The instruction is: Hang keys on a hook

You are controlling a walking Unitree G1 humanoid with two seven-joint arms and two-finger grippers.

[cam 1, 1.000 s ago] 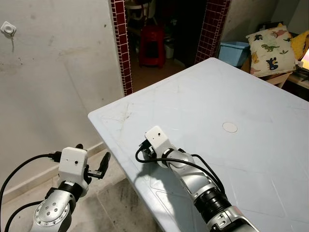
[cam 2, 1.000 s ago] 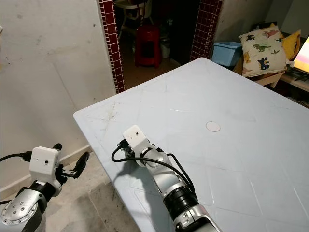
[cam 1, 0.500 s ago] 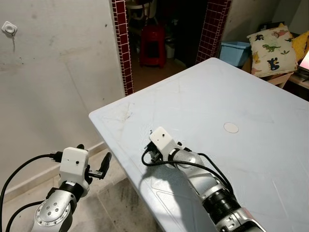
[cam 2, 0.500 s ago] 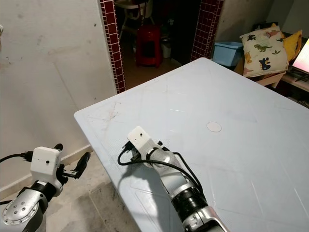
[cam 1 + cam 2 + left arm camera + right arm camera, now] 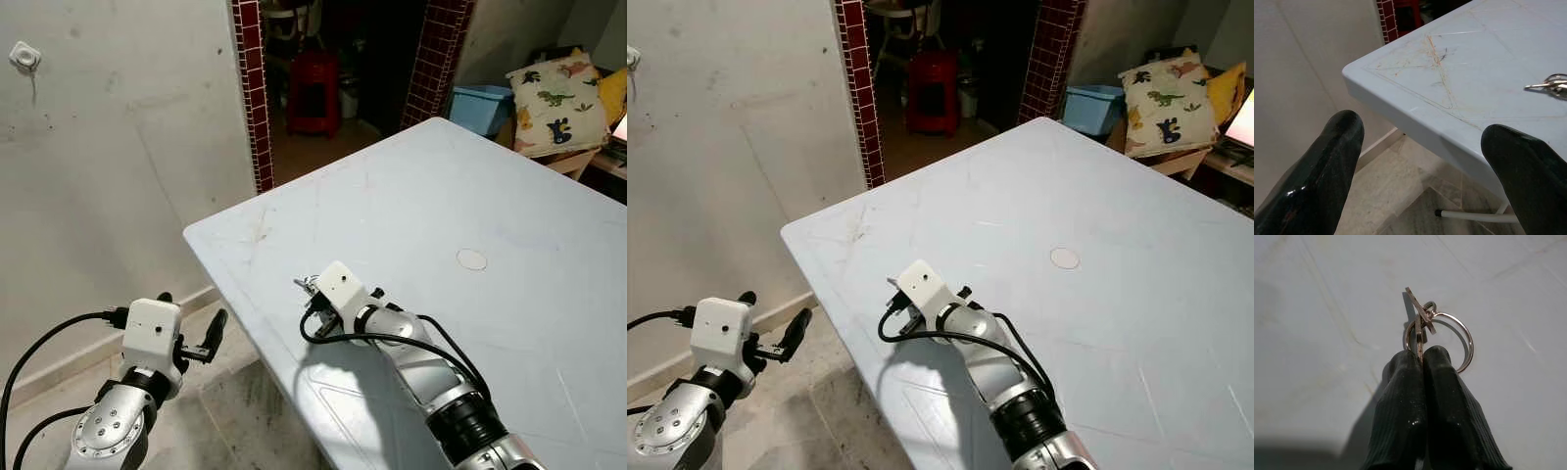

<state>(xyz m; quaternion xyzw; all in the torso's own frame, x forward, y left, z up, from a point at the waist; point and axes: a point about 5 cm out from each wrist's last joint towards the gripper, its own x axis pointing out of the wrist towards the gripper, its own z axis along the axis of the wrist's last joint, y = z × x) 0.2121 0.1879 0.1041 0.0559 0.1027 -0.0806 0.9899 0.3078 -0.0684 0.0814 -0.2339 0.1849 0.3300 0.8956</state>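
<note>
While right tool (image 5: 1422,360) pinches thin metal keys (image 5: 1422,323), round ring

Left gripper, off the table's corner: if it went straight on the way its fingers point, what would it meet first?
Probably the near corner edge of the pale blue plastic table, seen ahead between the open black fingers of the left gripper. Depth is unclear, so it might pass just beneath.

Two claws (image 5: 209,338) (image 5: 1422,357), one key ring (image 5: 1442,335), one table (image 5: 509,186).
</note>
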